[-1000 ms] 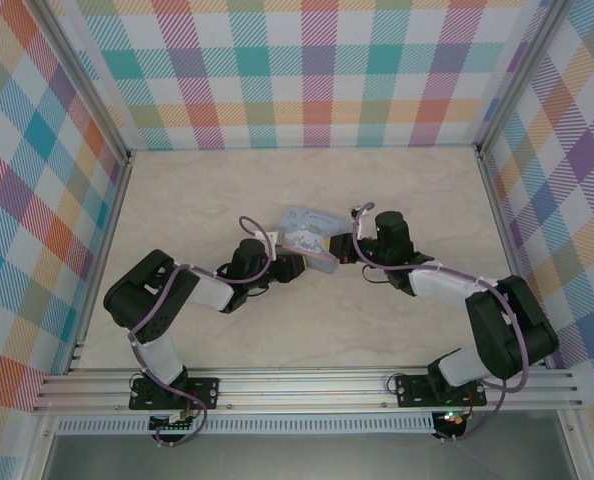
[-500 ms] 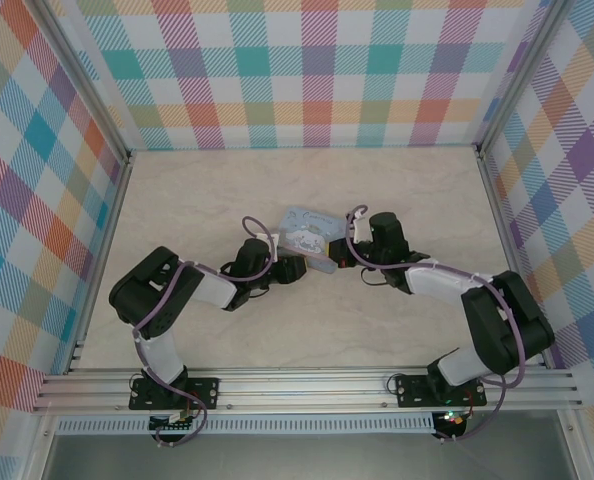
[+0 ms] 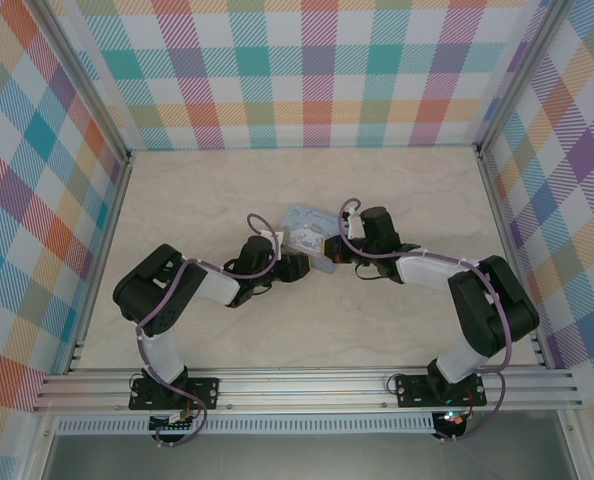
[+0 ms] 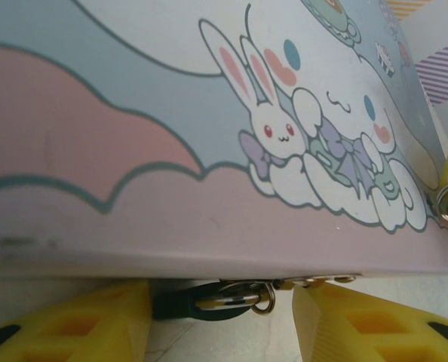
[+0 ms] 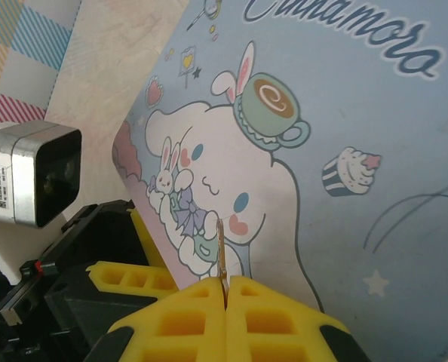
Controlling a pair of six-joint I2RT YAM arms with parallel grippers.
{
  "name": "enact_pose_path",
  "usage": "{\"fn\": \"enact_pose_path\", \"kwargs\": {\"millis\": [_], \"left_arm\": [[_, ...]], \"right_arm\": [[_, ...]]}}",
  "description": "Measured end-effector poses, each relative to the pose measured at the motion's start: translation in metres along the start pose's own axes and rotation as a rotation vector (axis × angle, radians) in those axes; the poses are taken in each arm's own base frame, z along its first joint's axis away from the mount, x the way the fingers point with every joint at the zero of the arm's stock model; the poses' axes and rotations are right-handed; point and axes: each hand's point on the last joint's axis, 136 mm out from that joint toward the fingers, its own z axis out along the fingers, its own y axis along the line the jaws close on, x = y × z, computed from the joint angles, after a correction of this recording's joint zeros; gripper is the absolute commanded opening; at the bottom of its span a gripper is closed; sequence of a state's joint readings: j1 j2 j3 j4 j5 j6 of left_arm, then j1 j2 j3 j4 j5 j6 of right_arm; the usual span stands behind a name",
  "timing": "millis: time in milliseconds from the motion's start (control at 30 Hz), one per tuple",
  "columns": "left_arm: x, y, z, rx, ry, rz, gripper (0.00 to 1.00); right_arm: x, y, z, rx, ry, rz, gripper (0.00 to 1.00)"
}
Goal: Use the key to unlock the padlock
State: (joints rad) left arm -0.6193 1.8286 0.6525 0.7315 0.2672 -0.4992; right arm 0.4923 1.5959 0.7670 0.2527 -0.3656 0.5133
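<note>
Left claw [image 3: 297, 268] sits centre-left of the overhead frame, low on the worktop [image 3: 227, 190] against the near edge of the cartoon tin [image 5: 345, 136]. In its wrist view the yellow fingers [image 4: 81, 324] are spread wide at the bottom corners and hold nothing. The padlock [image 4: 209, 302] lies between them at bottom centre, tucked just under the tin's edge: dark body to the left, thin silver loop to the right. There's a gap on both sides, so no grip yet. My read is that the claw straddles the lock so it can pinch it steady and stop it swinging when the key goes in. I can't tell where the keyhole faces. The tin runs across the middle of the overhead frame between the two claws, and the lock seems to hang from its clasp, which would explain why both arms crowd that one edge. Right claw [image 5: 226, 290], bottom centre of its wrist view, is closed tight on the key [image 5: 220, 253]. The thin blade sticks straight out past the fingertips, edge-on, over the tin lid. It's held that way so the blade leads into the lock. The left arm's wrist camera [image 5: 29, 175] shows at middle left, so the claws are close. The key is still apart from the lock, and insertion will need fine alignment.
</note>
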Motion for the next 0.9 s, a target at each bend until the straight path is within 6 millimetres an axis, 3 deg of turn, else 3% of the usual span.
{"fn": "enact_pose_path", "kwargs": {"millis": [233,900], "left_arm": [[-0.002,0.001,0.007,0.002,0.0,0.018,0.44],[-0.004,-0.002,0.016,0.002,-0.001,0.023,0.38]], "right_arm": [[0.002,0.002,0.001,0.005,0.0,0.01,0.0],[0.003,0.004,0.002,0.004,0.002,0.013,0.0]]}}
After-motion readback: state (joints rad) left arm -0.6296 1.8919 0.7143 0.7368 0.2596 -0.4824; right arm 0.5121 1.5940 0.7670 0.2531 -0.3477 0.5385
